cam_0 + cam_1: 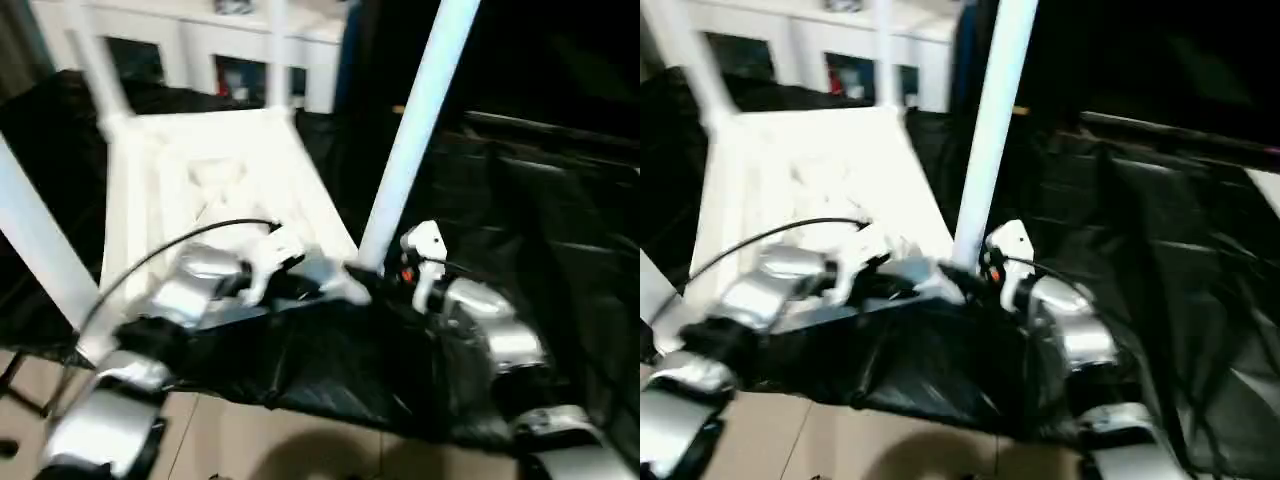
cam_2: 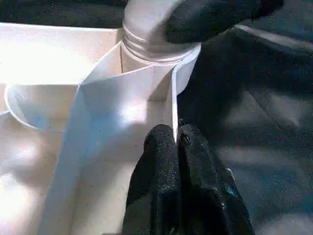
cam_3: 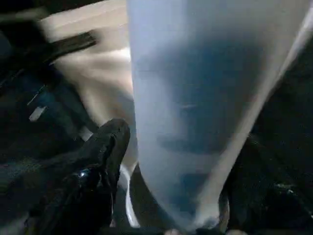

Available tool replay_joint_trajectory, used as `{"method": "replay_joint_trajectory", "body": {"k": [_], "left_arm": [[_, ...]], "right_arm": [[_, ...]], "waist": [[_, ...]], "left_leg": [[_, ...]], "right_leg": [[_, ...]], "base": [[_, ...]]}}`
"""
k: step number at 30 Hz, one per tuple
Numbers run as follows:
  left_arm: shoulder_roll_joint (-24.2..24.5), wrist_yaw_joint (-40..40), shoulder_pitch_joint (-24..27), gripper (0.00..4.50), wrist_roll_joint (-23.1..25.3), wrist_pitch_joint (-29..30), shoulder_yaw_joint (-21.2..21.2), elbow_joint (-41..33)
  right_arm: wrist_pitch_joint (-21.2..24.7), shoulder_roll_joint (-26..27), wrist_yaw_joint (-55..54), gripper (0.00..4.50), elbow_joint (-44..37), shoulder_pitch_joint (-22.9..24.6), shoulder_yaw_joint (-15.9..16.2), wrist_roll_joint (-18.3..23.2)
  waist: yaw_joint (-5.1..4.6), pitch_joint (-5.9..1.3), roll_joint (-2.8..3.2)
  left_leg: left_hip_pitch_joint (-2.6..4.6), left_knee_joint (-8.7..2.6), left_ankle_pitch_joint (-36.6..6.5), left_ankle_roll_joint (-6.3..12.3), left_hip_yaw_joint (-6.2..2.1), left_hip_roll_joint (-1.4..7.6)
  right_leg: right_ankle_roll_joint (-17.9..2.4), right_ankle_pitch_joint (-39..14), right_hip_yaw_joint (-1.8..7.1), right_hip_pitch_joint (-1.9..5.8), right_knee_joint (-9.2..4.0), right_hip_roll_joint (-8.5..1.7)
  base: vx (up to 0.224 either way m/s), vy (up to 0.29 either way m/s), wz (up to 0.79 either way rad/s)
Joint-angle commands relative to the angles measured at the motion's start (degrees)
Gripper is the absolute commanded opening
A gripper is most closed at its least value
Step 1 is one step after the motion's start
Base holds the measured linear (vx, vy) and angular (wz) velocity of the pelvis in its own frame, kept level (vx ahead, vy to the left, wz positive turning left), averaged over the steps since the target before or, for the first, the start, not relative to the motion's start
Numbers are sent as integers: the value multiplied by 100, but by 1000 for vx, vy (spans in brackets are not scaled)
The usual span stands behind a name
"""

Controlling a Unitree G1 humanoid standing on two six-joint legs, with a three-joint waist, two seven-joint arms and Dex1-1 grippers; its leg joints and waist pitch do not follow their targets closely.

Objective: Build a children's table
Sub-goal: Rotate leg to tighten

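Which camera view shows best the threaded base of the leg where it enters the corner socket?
The left wrist view: the leg's threaded base sits in the round corner socket of the tabletop, seen close. The eye views show the leg's long shaft, its base hidden among the arms. The right wrist view shows its blurred shaft.

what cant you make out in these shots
- Right tool: in the right wrist view the long white tapered tube leg hides one finger, so grip is unclear.
- Threaded leg base in the round corner socket: left wrist view, a black finger covers its top; seating is unclear.
- White plastic ribbed tabletop: blurred in the eye views.
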Motion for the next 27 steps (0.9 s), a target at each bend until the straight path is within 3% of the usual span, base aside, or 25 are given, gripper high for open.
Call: {"method": "replay_joint_trajectory", "body": {"k": [1,2,4,5,8,10,11,13,18,21,23,24,25,27], "left_arm": [[99,-392,137,0,39,-88,-222,-111],[110,-417,144,0,37,-105,-227,-120],[156,-504,166,0,5,-127,-239,-169],[207,-592,185,0,-39,-123,-246,-211],[247,-673,197,0,-76,-120,-252,-234],[321,-832,212,0,-134,-126,-278,-255],[335,-853,216,0,-143,-123,-281,-263],[354,-873,217,0,-147,-125,-283,-264],[365,-883,224,0,-150,-74,-237,-288],[170,-455,207,0,-107,113,-177,-215],[62,-212,184,0,-57,154,-165,-148],[-83,49,152,0,-9,223,-170,-72],[-83,49,152,0,-9,223,-170,-72],[-520,676,69,0,75,406,-176,96]], "right_arm": [[205,-135,628,309,-134,63,188,118],[210,-146,657,309,-137,62,192,122],[244,-211,837,309,-146,48,230,128],[262,-300,1077,282,-138,18,301,111],[278,-369,1279,263,-120,-12,365,98],[277,-439,1595,238,-53,-97,440,120],[286,-447,1635,233,-44,-112,446,128],[314,-456,1701,231,-36,-128,462,138],[439,-439,1772,207,-105,-79,515,193],[454,-235,1007,203,-61,84,394,59],[367,-149,628,202,14,140,362,-56],[258,-2,56,201,143,180,284,-202],[258,-2,56,200,143,180,284,-202],[336,433,-1207,198,438,190,-39,-253]], "waist": [[28,-337,44],[56,-360,44],[61,-337,39],[67,-327,14],[94,-328,40],[137,-317,45],[137,-292,1],[175,-284,24],[174,-297,19],[167,-295,7],[158,-272,4],[156,-256,60],[138,-242,35],[91,-213,41]], "left_leg": [[-13,-329,-1298,374,102,31],[-38,-307,-903,430,110,16],[-79,-283,-666,494,116,1],[-69,-281,-743,492,121,4],[-56,-288,-861,455,110,26],[-48,-296,-1015,359,118,35],[-56,-300,-1054,347,125,35],[-37,-313,-1195,232,114,43],[-45,-316,-1159,177,102,36],[-48,-313,-1064,176,104,27],[-45,-333,-1246,107,97,20],[-29,-349,-1492,38,90,14],[-32,-361,-1667,-21,79,6],[-19,-390,-1973,-98,47,-4]], "right_leg": [[-1430,-966,211,272,-273,-214],[-1519,-421,211,302,-198,-198],[-1592,-71,212,301,-158,-189],[-1596,-162,208,292,-162,-189],[-1555,-430,199,315,-163,-202],[-1469,-742,198,310,-185,-206],[-1427,-849,198,297,-201,-200],[-1289,-1215,207,274,-225,-215],[-1245,-1181,209,282,-218,-216],[-1255,-1046,214,280,-211,-215],[-1163,-1390,212,266,-257,-222],[-1056,-1771,217,245,-308,-225],[-934,-2138,209,234,-344,-228],[-711,-2773,193,208,-414,-227]], "base": [[68,-33,7],[0,0,0],[0,0,0],[0,0,0],[0,0,0],[0,0,0],[0,0,0],[0,0,0],[0,0,0],[0,0,0],[0,0,0],[0,0,0],[0,0,0],[0,0,0]]}}
